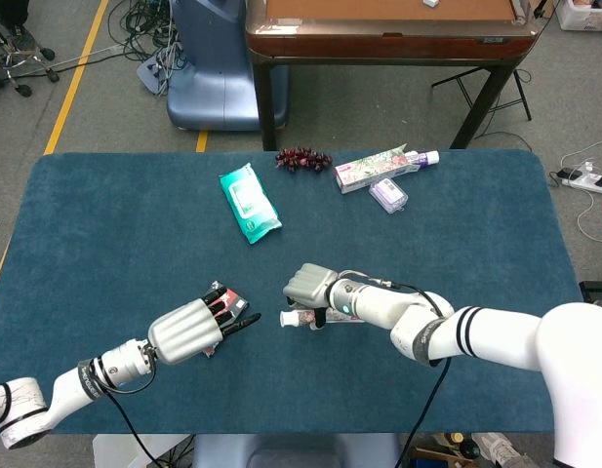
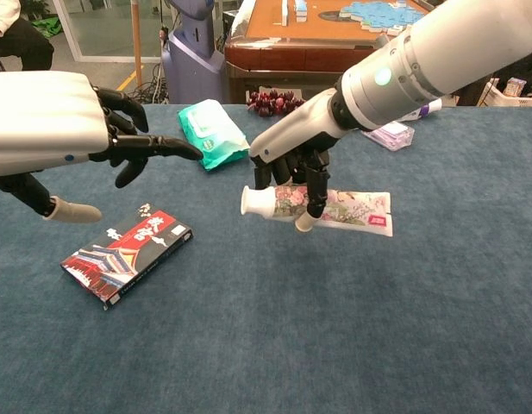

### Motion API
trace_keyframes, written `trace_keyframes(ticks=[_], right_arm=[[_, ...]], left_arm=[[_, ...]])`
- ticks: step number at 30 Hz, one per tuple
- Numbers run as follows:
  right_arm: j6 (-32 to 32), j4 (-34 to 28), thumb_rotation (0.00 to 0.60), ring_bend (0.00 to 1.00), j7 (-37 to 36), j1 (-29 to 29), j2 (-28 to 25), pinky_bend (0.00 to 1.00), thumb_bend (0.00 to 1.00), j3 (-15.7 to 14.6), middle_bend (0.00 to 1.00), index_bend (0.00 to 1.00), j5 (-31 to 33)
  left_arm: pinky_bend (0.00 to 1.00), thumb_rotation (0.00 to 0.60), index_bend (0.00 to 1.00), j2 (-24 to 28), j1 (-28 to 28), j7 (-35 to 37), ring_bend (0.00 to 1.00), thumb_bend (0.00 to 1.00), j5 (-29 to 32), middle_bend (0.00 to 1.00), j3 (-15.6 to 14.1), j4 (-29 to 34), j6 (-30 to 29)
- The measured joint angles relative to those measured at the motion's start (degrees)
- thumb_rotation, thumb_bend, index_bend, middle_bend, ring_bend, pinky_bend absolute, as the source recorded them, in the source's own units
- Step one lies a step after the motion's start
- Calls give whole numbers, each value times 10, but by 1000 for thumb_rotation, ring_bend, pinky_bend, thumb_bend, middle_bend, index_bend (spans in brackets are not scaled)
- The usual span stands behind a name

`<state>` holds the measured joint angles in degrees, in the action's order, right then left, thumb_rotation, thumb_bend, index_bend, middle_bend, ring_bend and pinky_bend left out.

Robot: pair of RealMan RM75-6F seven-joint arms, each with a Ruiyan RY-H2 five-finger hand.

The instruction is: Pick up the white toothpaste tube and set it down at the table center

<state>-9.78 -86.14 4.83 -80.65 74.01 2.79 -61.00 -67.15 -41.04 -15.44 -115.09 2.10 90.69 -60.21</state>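
The white toothpaste tube has a flower print and a white cap pointing left. My right hand grips it near the cap end and holds it just above the blue table, near the middle. In the head view the right hand covers most of the tube; the cap end and part of the printed body show. My left hand hovers at the left with its dark fingers spread toward the tube and nothing in them. From the head view the left hand is over the red and black box.
A red and black box lies front left. A green wipes pack lies further back, with dark grapes, a long toothpaste carton and a small clear case along the far edge. A wooden table stands beyond.
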Motion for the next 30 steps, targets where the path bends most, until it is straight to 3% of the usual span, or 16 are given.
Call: trace_keyframes(ticks=[15, 30], right_arm=[[-11, 12, 600, 787, -35, -83, 25, 640, 1000, -55, 835, 1000, 73], [-43, 5, 600, 808, -39, -104, 33, 647, 1000, -88, 850, 1000, 96]], left_arm=[[203, 600, 36, -28, -45, -33, 471, 204, -18, 522, -19, -26, 24], [203, 600, 36, -40, -68, -72, 470, 204, 6, 521, -26, -33, 59]])
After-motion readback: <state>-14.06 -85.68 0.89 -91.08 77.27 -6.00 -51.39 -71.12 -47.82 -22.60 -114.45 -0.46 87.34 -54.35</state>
